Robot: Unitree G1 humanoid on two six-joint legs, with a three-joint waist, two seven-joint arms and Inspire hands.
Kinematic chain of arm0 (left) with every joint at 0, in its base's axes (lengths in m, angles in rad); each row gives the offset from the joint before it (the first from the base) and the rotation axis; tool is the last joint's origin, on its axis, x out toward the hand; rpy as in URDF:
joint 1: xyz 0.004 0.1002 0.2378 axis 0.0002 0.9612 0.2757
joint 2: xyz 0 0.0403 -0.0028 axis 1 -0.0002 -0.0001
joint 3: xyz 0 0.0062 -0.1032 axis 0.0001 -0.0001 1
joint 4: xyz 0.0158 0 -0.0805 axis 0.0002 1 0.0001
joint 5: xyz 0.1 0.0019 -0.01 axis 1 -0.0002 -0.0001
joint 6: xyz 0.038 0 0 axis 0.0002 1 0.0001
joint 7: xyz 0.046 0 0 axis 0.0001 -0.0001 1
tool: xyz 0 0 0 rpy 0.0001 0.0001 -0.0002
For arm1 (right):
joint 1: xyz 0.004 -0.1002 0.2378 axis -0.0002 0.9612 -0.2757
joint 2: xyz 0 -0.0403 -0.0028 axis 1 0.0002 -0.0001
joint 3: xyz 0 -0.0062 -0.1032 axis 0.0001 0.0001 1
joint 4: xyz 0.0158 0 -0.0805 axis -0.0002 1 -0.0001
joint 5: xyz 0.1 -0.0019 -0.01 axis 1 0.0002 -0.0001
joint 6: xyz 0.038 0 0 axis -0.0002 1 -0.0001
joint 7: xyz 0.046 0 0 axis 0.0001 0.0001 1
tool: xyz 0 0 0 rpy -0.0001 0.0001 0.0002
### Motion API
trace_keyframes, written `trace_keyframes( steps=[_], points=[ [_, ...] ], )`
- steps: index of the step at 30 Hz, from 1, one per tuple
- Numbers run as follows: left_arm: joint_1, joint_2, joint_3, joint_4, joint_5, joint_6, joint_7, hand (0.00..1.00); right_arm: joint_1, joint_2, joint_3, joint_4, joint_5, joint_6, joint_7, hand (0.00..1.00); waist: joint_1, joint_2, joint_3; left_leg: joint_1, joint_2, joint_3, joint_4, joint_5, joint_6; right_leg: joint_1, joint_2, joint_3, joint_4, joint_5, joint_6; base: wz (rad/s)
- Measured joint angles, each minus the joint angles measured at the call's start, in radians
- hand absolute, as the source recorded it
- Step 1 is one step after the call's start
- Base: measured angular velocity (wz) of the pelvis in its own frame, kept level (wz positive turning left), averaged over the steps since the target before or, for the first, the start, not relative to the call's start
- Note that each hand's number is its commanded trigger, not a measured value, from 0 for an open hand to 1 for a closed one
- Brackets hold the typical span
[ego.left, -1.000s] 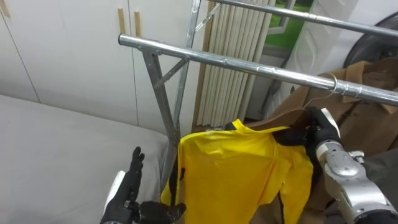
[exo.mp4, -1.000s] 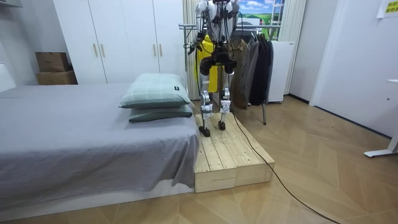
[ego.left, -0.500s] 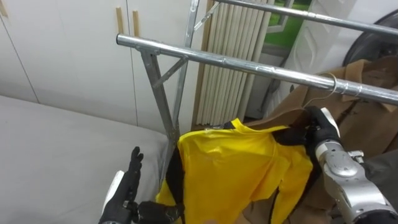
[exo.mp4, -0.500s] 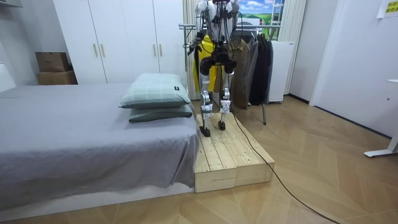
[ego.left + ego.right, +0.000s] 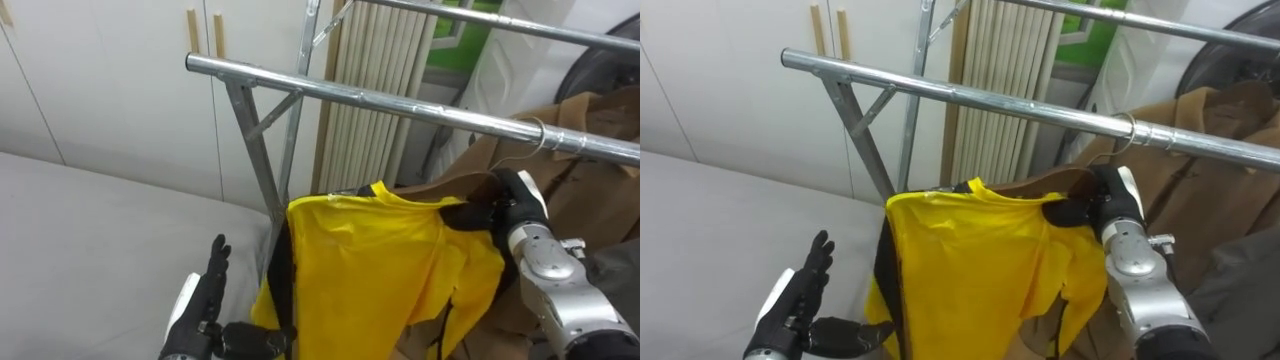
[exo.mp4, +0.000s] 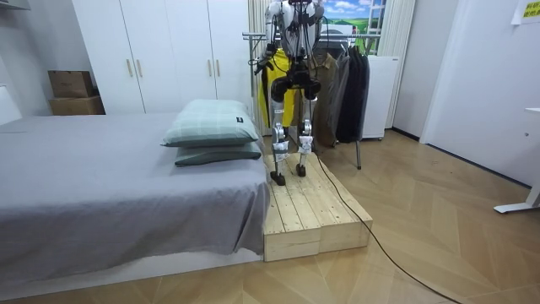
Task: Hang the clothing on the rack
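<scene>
1. One yellow garment point(image 5: 380, 270) hangs below the nearer of two metal rails point(image 5: 400, 100), beside one brown coat point(image 5: 590, 190).
2. The right hand point(image 5: 515, 200) grips the garment's top edge.
3. The left hand point(image 5: 205, 310), fingers straight, holds nothing.

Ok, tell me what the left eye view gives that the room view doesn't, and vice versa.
Left eye view: the left robot hand, fingers straight, and the right robot hand at the shoulder of the yellow garment under the rail. Room view: the robot standing on a wooden platform beside the bed with pillows. Both: yellow garment and rail.
</scene>
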Motion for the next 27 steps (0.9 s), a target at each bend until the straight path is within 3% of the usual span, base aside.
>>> trace_keyframes(
  steps=[27],
  points=[
    [-0.005,0.000,-0.008,0.000,0.000,0.000,-0.011,0.00,0.000,-0.001,-0.003,0.017,0.012,0.012,0.003,0.00,-0.007,0.000,-0.0013,-0.002,0.000,0.003,-0.001,0.000,0.000,-0.002,0.000,-0.001,0.000,-0.005,0.001,0.00]
  ],
)
